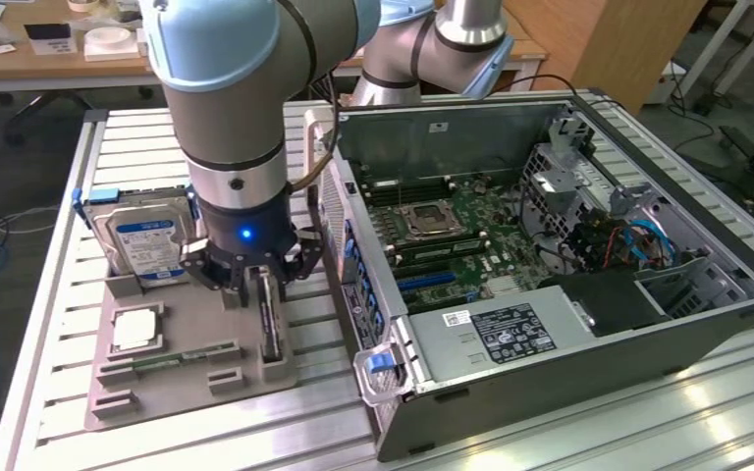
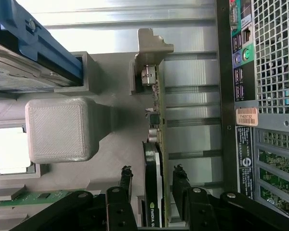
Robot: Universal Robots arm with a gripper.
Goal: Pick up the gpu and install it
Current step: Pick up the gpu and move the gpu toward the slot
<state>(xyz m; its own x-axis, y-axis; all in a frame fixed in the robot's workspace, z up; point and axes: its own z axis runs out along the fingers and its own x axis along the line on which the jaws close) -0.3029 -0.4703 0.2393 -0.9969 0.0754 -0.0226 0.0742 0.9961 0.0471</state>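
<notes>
On the exterior view's left, the thin green-board gpu with black cooler (image 1: pixel 270 329) stands on edge in a grey printed tray (image 1: pixel 181 397). My black gripper (image 2: pixel 152 175) straddles it, partly open and empty. I'd centre evenly on the card before squeezing.

The table (image 1: pixel 141 147) here is one of those ribbed aluminium ones (slots running across it). Two things sit straight on it: a grey printed fixture tray (image 1: pixel 188 324) toward the edge on the exterior view's left, and an open computer case (image 1: pixel 548 378) just beside it, reaching toward the opposite edge.
</notes>
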